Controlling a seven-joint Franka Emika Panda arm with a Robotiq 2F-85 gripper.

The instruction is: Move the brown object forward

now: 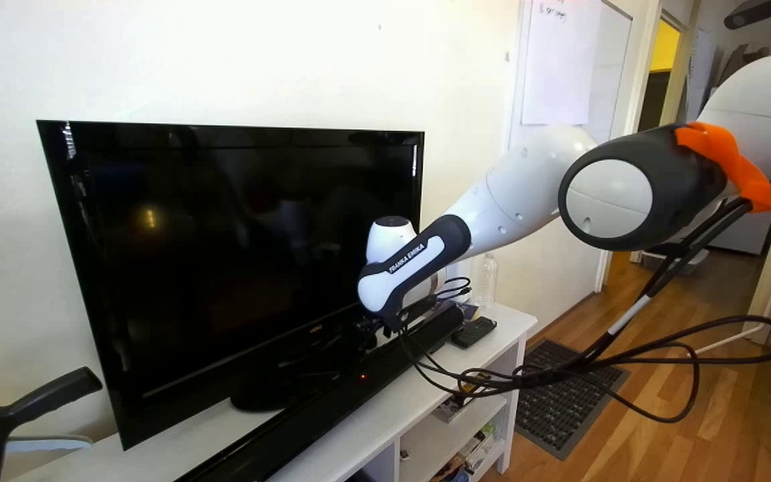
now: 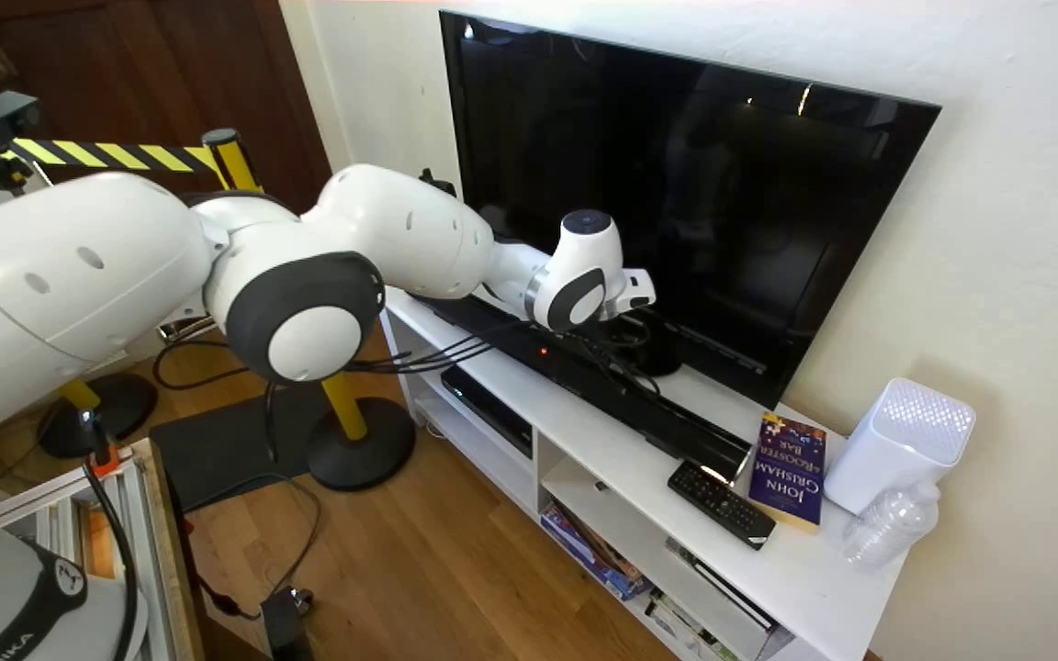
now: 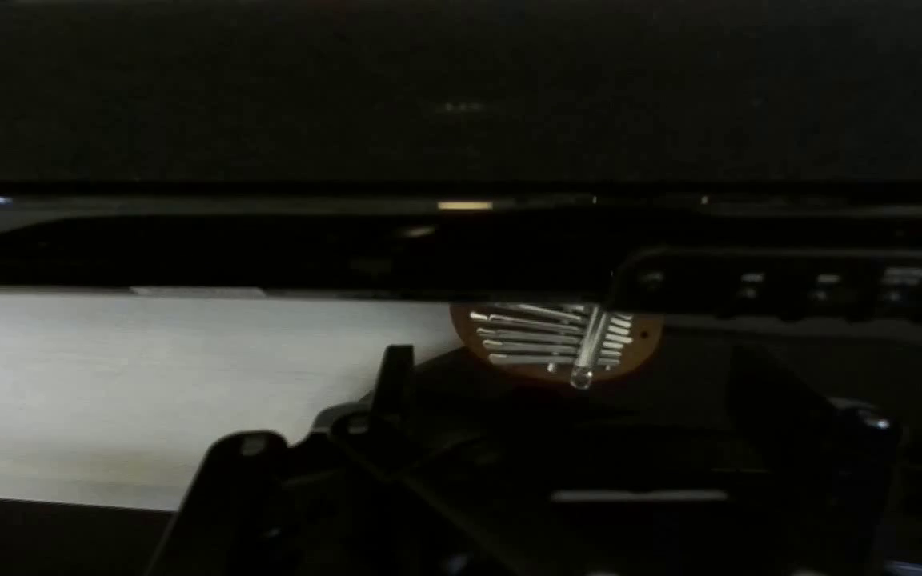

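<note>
My gripper (image 3: 569, 360), jaws wide apart, grasps nothing.
Kalimba (image 3: 557, 344) partly hidden by something black (image 3: 533, 260); TV (image 2: 676, 184) toward the desk's (image 2: 814, 588) back edge, soundbar (image 1: 332, 405) nearer its front.

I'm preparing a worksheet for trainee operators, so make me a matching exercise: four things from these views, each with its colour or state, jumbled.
Things
1. brown object
2. book
3. bottle
4. remote control

Colour or state
A. black
B. see-through
C. bears silvery strips
D. mostly blue-purple

Pairs: 1-C; 2-D; 3-B; 4-A
</note>
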